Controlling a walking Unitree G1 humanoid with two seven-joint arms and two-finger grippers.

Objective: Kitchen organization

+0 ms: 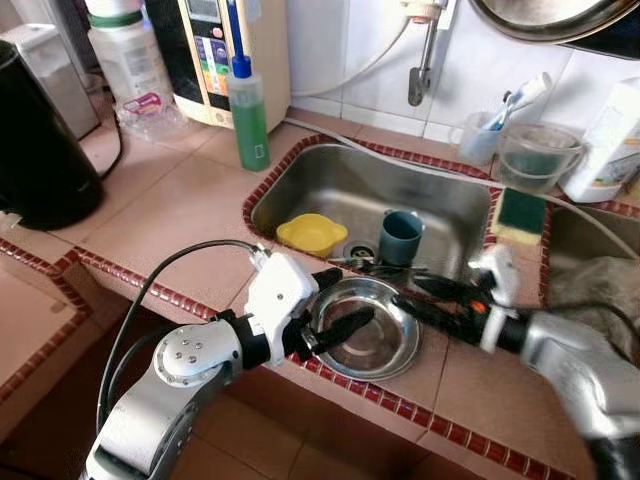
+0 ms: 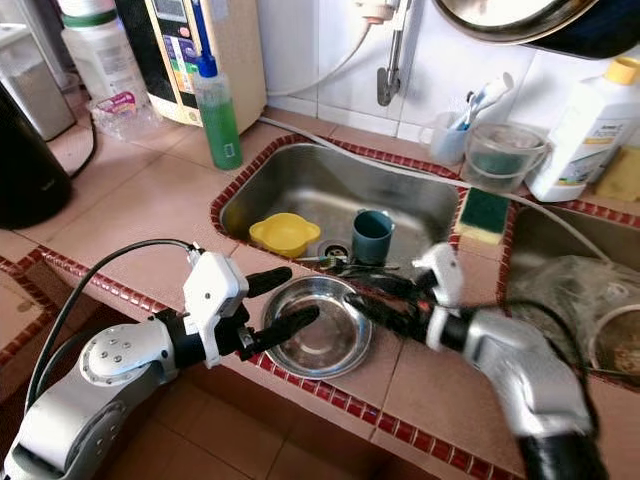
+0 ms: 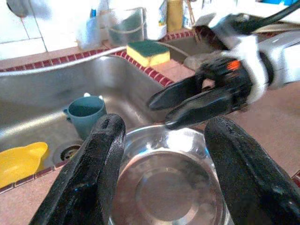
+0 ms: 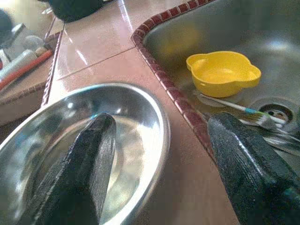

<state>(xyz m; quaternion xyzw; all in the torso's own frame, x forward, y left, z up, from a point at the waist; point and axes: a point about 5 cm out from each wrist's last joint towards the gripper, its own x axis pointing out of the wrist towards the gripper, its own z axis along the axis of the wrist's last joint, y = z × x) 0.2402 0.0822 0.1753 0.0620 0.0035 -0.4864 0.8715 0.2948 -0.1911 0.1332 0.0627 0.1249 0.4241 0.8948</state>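
A steel bowl (image 1: 368, 328) sits on the tiled counter (image 1: 170, 215) at the front edge of the sink (image 1: 440, 205), at roughly six o'clock from the drain. The left gripper (image 1: 340, 302) reaches in from the bowl's nine o'clock side, its silver forearm angled up from the lower left with the wrist level; its two black fingers are spread, one over the bowl's rim toward the sink and the other lying across the bowl's inside. I cannot tell whether they touch the metal. The right gripper (image 1: 425, 297) comes in from three o'clock, its arm stretched low across the counter from the lower right, fingers also spread apart; in the right wrist view one finger (image 4: 82, 161) hangs over the bowl's hollow and the other sits outside the rim over the tile. The two grippers point at each other across the bowl.

Inside the sink, a yellow dish (image 1: 311, 233) lies at about ten o'clock from the bowl and a teal mug (image 1: 401, 236) stands at twelve, with cutlery (image 4: 248, 115) by the drain. A green-and-yellow sponge (image 1: 519, 216) rests on the ledge at two o'clock. A green bottle (image 1: 249, 115) stands behind the sink's far-left corner, and a black kettle (image 1: 40, 140) sits far off at nine o'clock.
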